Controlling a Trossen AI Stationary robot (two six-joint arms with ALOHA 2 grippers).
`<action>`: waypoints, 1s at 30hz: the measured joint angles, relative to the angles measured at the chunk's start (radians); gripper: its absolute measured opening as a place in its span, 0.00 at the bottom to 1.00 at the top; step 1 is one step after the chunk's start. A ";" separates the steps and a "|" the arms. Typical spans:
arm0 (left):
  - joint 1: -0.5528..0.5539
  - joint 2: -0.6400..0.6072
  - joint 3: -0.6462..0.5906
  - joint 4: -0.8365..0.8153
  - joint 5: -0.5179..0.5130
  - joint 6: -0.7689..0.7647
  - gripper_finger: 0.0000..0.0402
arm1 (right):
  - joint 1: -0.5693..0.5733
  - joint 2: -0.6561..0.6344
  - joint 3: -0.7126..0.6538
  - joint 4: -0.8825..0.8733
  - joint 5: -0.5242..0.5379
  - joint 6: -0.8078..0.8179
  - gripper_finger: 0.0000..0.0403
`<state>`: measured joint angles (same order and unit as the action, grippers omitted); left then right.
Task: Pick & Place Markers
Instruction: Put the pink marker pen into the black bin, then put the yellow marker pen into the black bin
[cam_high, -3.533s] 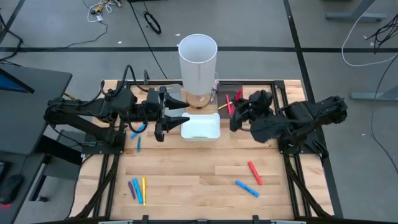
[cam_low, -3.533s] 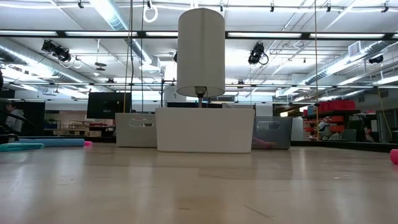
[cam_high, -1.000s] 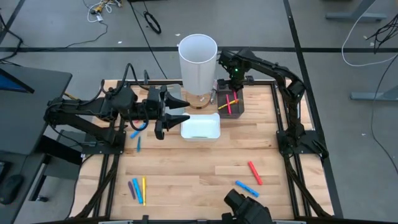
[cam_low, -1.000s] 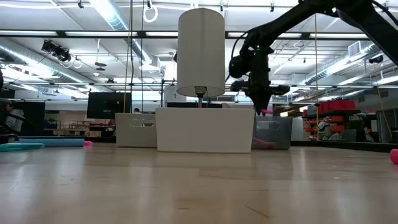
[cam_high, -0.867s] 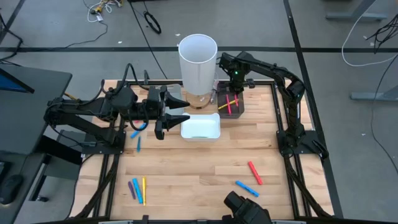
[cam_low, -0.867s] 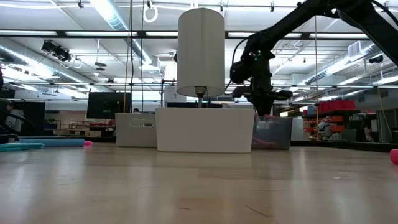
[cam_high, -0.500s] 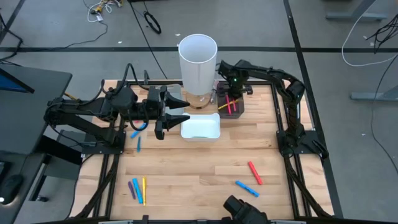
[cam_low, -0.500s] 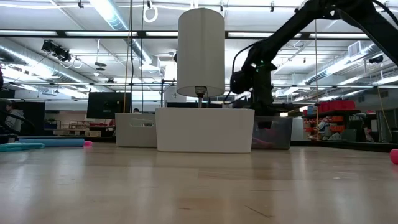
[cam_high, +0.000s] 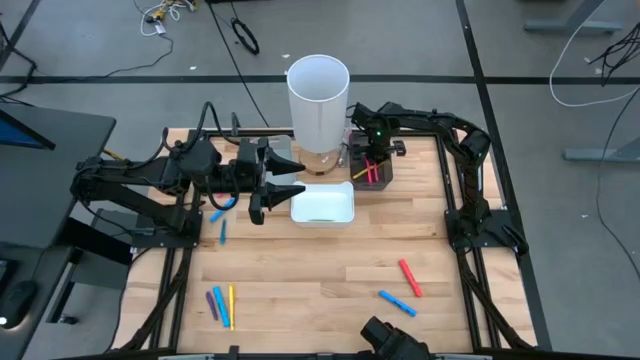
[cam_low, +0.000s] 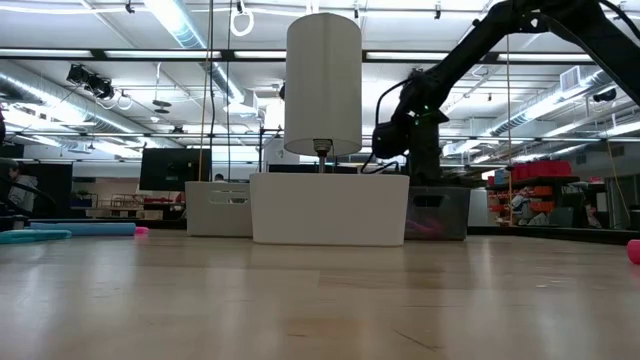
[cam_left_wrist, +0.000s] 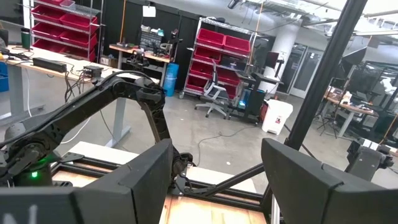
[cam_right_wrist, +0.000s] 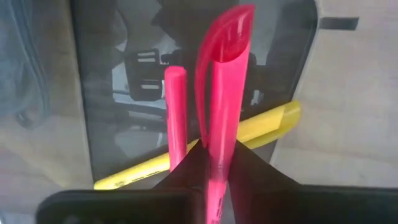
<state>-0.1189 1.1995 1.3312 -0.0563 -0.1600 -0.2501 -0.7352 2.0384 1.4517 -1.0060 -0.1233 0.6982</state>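
While your right arm (cam_high: 455, 140) reaches in a long bend from its base at the table's right edge across to the far middle, its wrist drops steeply so the right gripper (cam_high: 372, 160) sits down inside the dark tray (cam_high: 385, 172), just beside the tall white cylinder (cam_high: 318, 100). In the right wrist view you see its fingers (cam_right_wrist: 255, 171) nearly shut and empty by a pink marker (cam_right_wrist: 221, 106), which stands in the tray beside another pink marker (cam_right_wrist: 176, 112) and a yellow marker (cam_right_wrist: 267, 127) lying crossed on the tray floor. Your left arm (cam_high: 140, 180) waits stretched level from the left, its left gripper (cam_high: 278, 190) spread wide and empty high above the table near the white tray (cam_high: 322, 205). The remaining markers lie on the wooden table (cam_high: 320, 270): a blue pair (cam_high: 219, 222) near the left arm, a mixed cluster (cam_high: 221, 304) at the near left, and a red marker (cam_high: 410, 277) with a blue marker (cam_high: 397, 303) at the near right.
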 joint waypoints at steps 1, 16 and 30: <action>0.000 0.000 0.000 0.000 0.000 0.000 0.63 | 0.002 0.000 -0.001 -0.004 -0.006 -0.004 0.12; 0.000 0.000 0.000 0.000 0.000 0.000 0.63 | 0.010 -0.064 -0.001 -0.004 0.037 -0.049 0.54; 0.000 0.000 0.000 0.000 0.000 0.000 0.63 | 0.039 -0.243 -0.001 -0.005 0.154 -0.056 0.49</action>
<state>-0.1191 1.1995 1.3312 -0.0566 -0.1600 -0.2504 -0.6958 1.7957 1.4509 -1.0111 0.0305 0.6422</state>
